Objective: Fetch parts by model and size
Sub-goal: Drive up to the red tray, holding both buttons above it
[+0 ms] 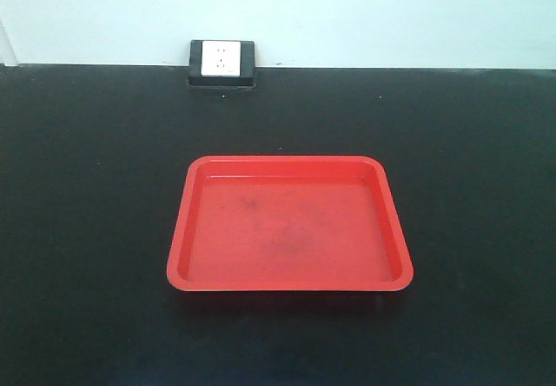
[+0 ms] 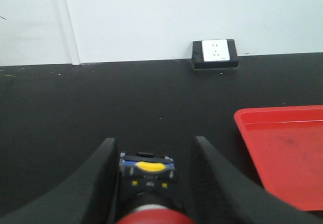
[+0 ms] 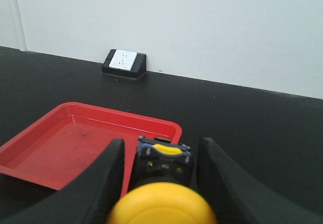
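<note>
In the left wrist view my left gripper [image 2: 154, 141] holds the red-capped switch [image 2: 148, 168] between its black fingers. The red cap is blurred at the bottom edge and the blue-and-grey base points away. In the right wrist view my right gripper [image 3: 162, 142] holds the yellow-capped switch [image 3: 164, 157] the same way, with the yellow cap large and blurred near the camera. Its base hangs in front of the far right corner of the tray. Neither gripper nor switch shows in the front view.
A red tray [image 1: 287, 161] lies in the middle of the black table with nothing in it. It is to the right in the left wrist view [image 2: 282, 114] and to the left in the right wrist view [image 3: 121, 114]. A wall socket block [image 1: 222, 61] stands at the table's back edge.
</note>
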